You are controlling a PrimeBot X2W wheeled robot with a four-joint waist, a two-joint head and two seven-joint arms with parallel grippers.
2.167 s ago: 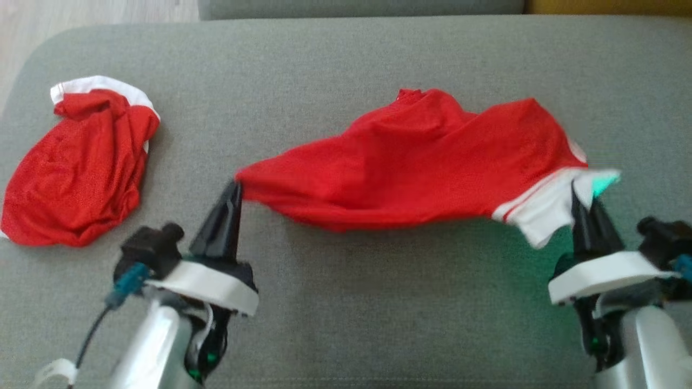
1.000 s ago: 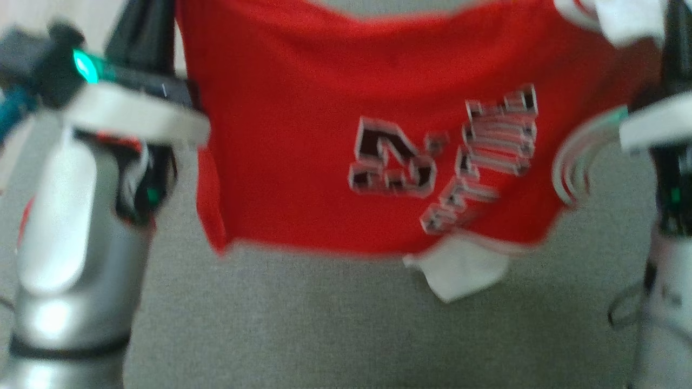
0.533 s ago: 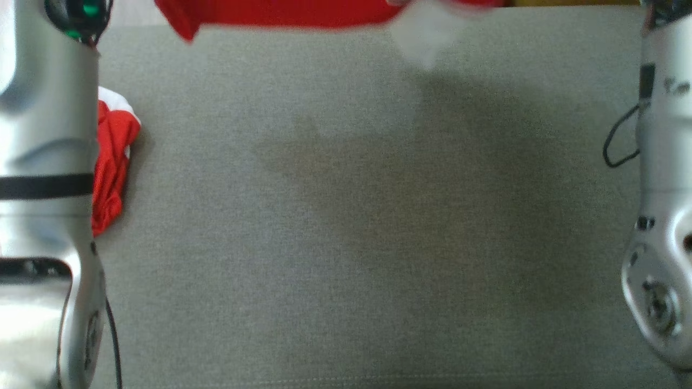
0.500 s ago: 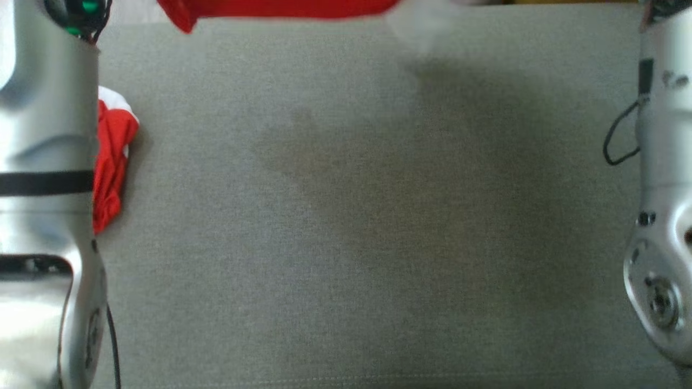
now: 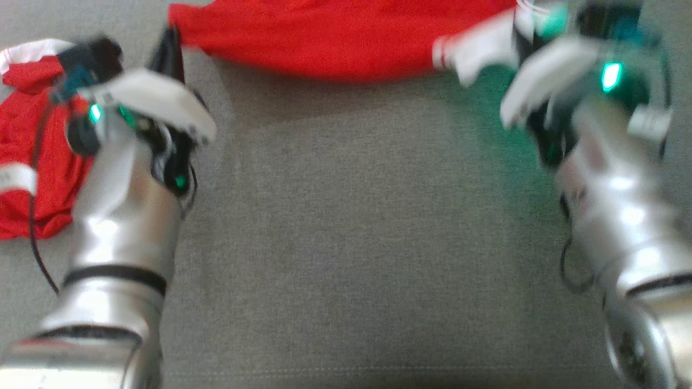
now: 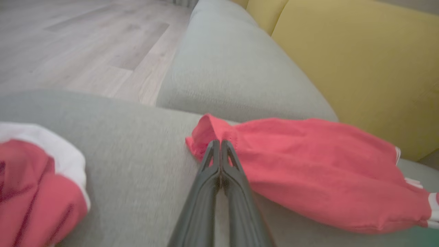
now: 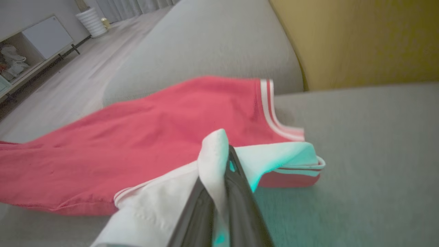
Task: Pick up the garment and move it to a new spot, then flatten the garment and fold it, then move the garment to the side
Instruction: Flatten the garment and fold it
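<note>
Stretching between both grippers in the head view, the garment (image 5: 335,43) lies across the grey seat (image 5: 351,243). The left gripper (image 5: 172,46) is clamped on its red corner. The right gripper (image 5: 521,32), blurred, holds the white-trimmed end. A red heap (image 5: 27,135) sits just outside the left wrist.

In the left wrist view, the closed tips pinch the red corner, and the cloth trails off to their right. The heap lies to their lower left, with a yellow backrest (image 6: 360,68) beyond.

In the right wrist view, the fingers grip the white trim, which drapes over one finger. The red body spreads left of the tips.
</note>
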